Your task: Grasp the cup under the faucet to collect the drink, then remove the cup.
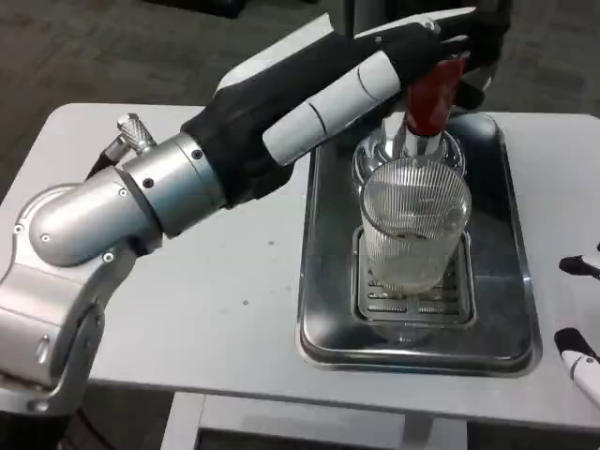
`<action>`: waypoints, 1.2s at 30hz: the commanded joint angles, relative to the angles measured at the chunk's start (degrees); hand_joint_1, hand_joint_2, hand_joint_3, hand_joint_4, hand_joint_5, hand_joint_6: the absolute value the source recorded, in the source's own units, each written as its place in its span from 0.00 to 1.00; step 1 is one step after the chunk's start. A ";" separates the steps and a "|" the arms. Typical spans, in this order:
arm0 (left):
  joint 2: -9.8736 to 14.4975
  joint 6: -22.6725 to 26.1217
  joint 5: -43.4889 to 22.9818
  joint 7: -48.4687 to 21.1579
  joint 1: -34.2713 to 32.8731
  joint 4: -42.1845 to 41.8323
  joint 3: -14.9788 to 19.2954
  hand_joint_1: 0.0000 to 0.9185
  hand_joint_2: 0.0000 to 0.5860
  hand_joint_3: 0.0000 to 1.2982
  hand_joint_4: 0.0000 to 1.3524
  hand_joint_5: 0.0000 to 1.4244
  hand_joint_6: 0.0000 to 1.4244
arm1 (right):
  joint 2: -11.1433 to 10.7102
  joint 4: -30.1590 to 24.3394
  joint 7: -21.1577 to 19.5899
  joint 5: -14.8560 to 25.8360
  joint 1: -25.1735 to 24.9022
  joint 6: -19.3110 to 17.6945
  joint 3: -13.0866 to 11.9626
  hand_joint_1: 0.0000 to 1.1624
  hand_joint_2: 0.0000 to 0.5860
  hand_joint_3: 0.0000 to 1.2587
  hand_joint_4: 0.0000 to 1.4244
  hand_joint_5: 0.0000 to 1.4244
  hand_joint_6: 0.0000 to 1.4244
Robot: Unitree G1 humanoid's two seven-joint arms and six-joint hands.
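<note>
A clear ribbed cup [415,225] stands upright on the slotted grate [457,292] of a steel drip tray [323,281], right under the chrome faucet spout [410,141]. My left arm reaches across the table, and my left hand [427,42] grips the top of the red faucet handle [433,98] above the cup. The cup's lower part looks pale; how much drink is in it I cannot tell. Fingertips of my right hand [579,314] show at the right edge, spread apart and holding nothing, a short way right of the tray.
The tray sits on a white table [225,272] whose front edge runs just below the tray. My silver left forearm [141,197] crosses above the table's left half. Dark floor surrounds the table.
</note>
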 commanded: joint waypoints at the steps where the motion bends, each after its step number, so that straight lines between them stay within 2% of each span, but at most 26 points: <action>1: 2.25 -0.21 2.22 -2.56 1.08 0.71 -1.70 0.00 0.12 0.11 0.08 0.17 0.15 | 0.37 -0.95 -0.25 0.58 0.83 -0.57 -0.20 0.40 0.85 0.12 0.00 0.00 0.05; 15: 5.82 -8.05 9.73 -4.04 0.74 2.09 -4.92 0.00 0.11 0.11 0.08 0.17 0.14 | 1.09 -0.95 -0.15 0.28 0.61 0.37 0.94 0.40 0.84 0.12 0.00 0.00 0.05; 23: 7.13 -12.51 13.11 -4.06 0.80 3.19 -6.28 0.00 0.11 0.11 0.07 0.16 0.14 | 1.23 -0.95 -0.23 -0.13 0.28 1.13 1.72 0.39 0.83 0.12 0.00 0.00 0.05; 36: 8.30 -17.05 17.77 -4.39 0.73 4.11 -7.80 0.00 0.12 0.11 0.06 0.16 0.13 | 1.10 -0.95 -0.57 1.05 -0.67 3.91 2.59 0.38 0.82 0.12 0.00 0.00 0.04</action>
